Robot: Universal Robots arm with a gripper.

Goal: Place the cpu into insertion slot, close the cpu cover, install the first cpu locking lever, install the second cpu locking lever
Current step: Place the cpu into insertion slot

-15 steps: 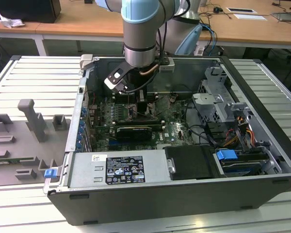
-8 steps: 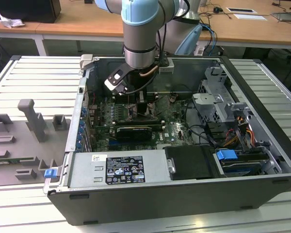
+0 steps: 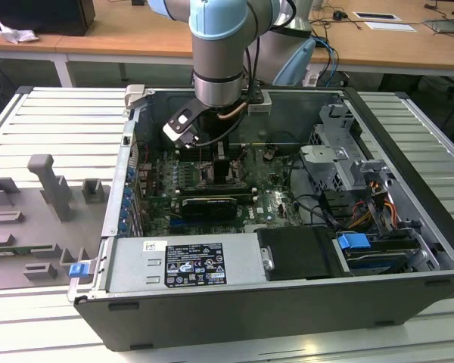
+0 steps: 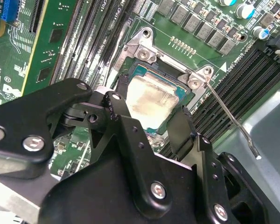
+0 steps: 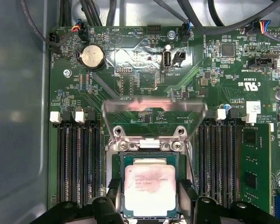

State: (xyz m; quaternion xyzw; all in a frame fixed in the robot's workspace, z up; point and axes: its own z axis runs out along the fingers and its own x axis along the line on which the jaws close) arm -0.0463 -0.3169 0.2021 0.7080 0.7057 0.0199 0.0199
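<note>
Pale grey ribbed metal bench across the foreground of the exterior view, slats running side to side. Toward the exterior view's left, on the bench, a cluster of grey moulded fixtures: one upright post among low blocks, with a small blue piece near them. Beyond the bench, a row of light wooden desks on white frames. On the desk toward the exterior view's left, a dark box with a crumpled white scrap just beside it. Toward the exterior view's right, white sheets and dark cables on the wood. Even, soft lighting throughout.
</note>
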